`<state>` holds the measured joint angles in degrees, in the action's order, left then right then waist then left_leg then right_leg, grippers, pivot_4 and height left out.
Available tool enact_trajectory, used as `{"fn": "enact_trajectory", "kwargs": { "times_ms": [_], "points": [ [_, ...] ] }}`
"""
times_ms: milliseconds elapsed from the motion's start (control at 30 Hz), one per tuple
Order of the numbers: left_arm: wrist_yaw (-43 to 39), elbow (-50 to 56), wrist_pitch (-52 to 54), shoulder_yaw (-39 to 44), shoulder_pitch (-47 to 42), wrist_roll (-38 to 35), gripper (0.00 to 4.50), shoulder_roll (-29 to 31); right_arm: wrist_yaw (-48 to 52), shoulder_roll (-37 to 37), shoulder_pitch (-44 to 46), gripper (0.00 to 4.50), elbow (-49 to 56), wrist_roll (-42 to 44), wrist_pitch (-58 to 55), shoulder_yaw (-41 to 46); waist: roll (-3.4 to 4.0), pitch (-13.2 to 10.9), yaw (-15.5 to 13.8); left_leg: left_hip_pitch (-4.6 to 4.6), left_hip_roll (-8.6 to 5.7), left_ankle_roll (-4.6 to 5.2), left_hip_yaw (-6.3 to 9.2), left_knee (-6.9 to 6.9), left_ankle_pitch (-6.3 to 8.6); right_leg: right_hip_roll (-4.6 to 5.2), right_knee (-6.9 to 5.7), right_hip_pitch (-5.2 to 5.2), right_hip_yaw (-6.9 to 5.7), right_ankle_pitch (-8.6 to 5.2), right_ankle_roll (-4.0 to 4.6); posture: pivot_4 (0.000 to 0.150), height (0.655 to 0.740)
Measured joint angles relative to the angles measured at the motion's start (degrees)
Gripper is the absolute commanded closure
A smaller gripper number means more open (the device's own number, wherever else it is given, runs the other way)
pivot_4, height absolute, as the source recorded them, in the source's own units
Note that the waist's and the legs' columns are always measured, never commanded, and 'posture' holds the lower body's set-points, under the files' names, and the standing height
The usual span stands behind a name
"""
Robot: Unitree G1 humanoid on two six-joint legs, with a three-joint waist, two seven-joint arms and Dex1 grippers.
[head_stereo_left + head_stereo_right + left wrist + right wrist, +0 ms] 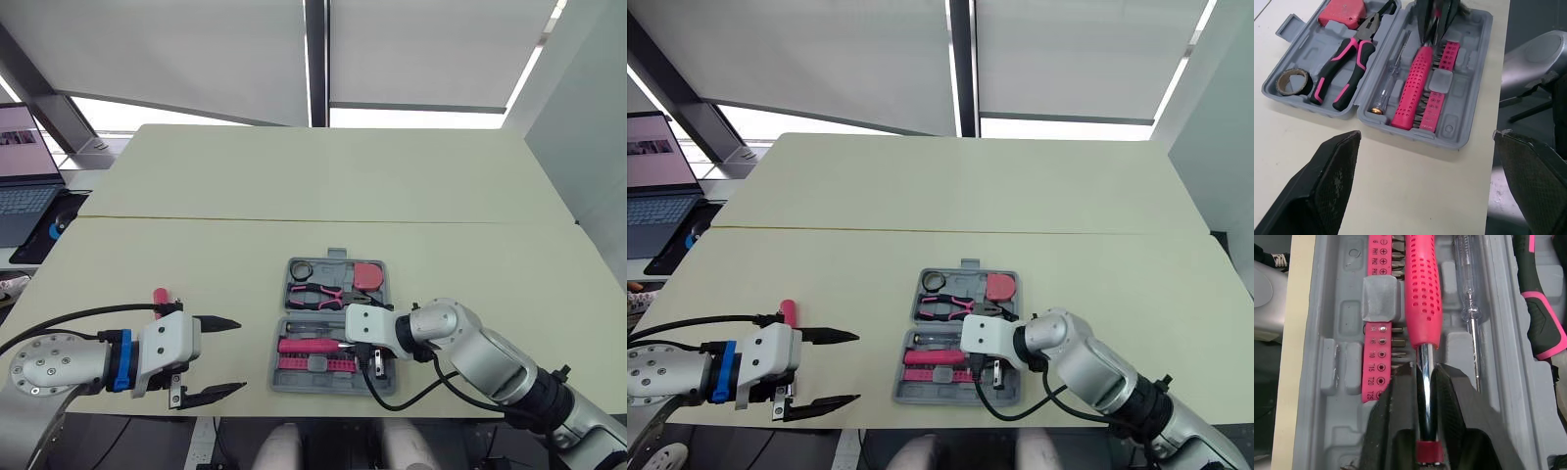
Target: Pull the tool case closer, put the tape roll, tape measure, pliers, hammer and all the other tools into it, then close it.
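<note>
The tool case [1303,44] lies open and flat at the near edge of the worktop [323,176], close in front of the robot. Its far half holds the tape roll [1294,82], the pink-handled pliers [1347,63] and the red tape measure [1343,12]. The near half holds a clear-handled screwdriver [1391,83], a pink strip of bits [1437,93] and a tool with a perforated pink handle [1422,289], lying in its slot.

The right pincer [1422,371] reaches into that near half, its fingers close around the chrome shaft just past the pink handle.

The left pincer [235,354] hangs over bare worktop to the left of the case, spread wide with nothing between its fingers. Just behind it a small pink item [160,297] lies on the worktop; I cannot tell what it is. A laptop [24,186] stands off the worktop's left side.
</note>
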<state>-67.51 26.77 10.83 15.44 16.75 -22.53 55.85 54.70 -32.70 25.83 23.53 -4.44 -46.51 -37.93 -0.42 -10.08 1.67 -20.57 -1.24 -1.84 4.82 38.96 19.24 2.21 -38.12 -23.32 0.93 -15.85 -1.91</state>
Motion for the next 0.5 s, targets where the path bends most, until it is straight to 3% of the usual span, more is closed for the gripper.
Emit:
{"fn": "enact_trajectory", "kwargs": {
  "times_ms": [33, 200, 300, 500],
  "points": [
    [0.2, 0.0, 0.0, -0.1, -0.1, 0.0, 0.00, -0.2, 0.1, 0.0, 0.0, 2.54, 0.0, 0.4, -0.1, 0.4, 0.00, 0.0, 0.0, 0.00, -0.01, 0.00, 0.00, 0.00, 0.00, 0.00, 0.00, 0.00, 0.01, 0.00, 0.00, 0.150, 0.7400],
    [0.6, 0.5, 0.1, -0.3, -0.1, 0.0, 0.00, -0.5, 2.5, 0.1, 2.6, 2.54, 1.6, 7.1, -1.4, 7.5, 0.00, 0.0, 0.0, 0.01, 0.00, 0.01, 0.00, 0.01, 0.01, 0.00, 0.00, 0.00, 0.00, 0.00, 0.00, 0.150, 0.7400],
    [0.7, 0.8, 0.1, -0.3, 0.0, 0.0, 0.00, -0.6, 2.9, -0.1, 4.2, 2.95, 2.1, 10.1, -0.5, 11.4, 0.00, 0.0, 0.0, 0.00, 0.00, 0.04, 0.05, 0.01, 0.02, 0.00, 0.00, 0.01, 0.00, 0.00, 0.00, 0.150, 0.7400],
    [0.7, 0.9, 0.2, -0.4, 0.4, 0.0, 0.00, -1.2, 5.0, -4.7, 1.4, 4.34, 0.6, 10.1, 5.9, 10.2, -0.02, 0.0, -0.1, -0.03, -0.03, 0.03, 0.01, 0.00, 0.02, 0.04, 0.03, 0.01, 0.00, 0.00, 0.00, 0.150, 0.7400]
  ]
}}
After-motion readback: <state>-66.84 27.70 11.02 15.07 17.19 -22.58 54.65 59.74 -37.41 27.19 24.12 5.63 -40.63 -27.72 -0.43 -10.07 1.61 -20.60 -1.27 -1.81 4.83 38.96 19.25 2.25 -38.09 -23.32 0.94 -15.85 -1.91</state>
